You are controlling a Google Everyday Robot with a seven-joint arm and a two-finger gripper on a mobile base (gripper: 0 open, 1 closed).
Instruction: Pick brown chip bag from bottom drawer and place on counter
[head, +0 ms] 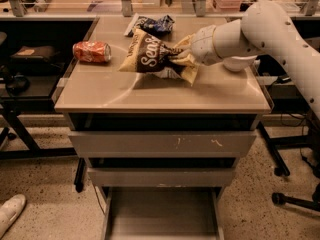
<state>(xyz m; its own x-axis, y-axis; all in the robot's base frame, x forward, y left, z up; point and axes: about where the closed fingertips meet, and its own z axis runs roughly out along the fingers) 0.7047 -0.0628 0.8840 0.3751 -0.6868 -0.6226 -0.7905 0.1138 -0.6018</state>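
Observation:
The brown chip bag (152,56), dark brown with tan edges and white lettering, sits tilted on the middle of the beige counter (160,91). My gripper (184,54) comes in from the right on the white arm and is opening at the bag's right end. The bottom drawer (162,216) is pulled out below the cabinet and its grey floor shows nothing on it.
A red soda can (92,51) lies on its side at the counter's left. A dark blue-and-white chip bag (152,25) lies at the back. A white bowl (240,62) sits under my arm at the right. Two upper drawers are shut. Desks flank the cabinet.

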